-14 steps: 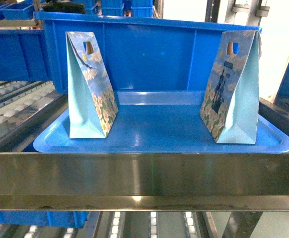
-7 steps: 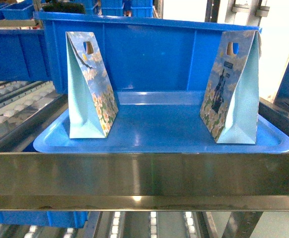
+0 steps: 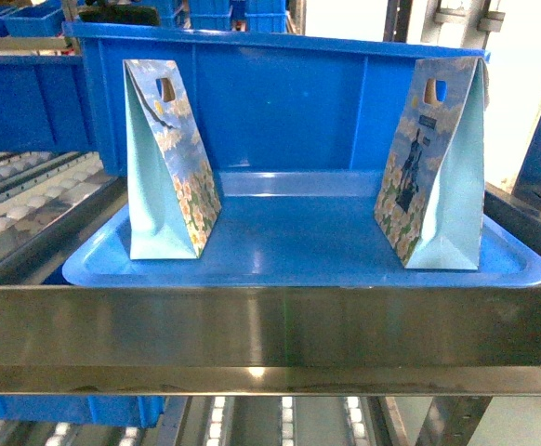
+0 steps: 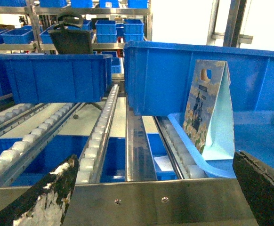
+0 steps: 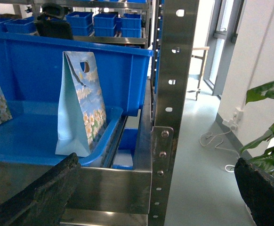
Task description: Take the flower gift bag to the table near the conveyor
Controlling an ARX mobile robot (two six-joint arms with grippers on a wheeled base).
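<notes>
Two flower gift bags stand upright on a blue tray [image 3: 298, 255] on the conveyor rack. The left bag [image 3: 168, 167] shows a flower-printed side in the head view; the left wrist view catches its other side [image 4: 205, 108], printed with a dark tower. The right bag [image 3: 433, 167] shows a tower side, and its flower side [image 5: 83, 108] appears in the right wrist view. My left gripper [image 4: 151, 197] is open, low before the steel rail, left of the tray. My right gripper [image 5: 149, 197] is open by the rack's right post. Neither holds anything. The table is out of view.
A shiny steel rail [image 3: 270, 334] runs across in front of the tray. A large blue bin [image 3: 280, 102] stands behind the bags. White roller tracks [image 4: 101, 132] slope away on the left. A steel upright [image 5: 172, 94] and a plant [image 5: 269, 94] stand at the right.
</notes>
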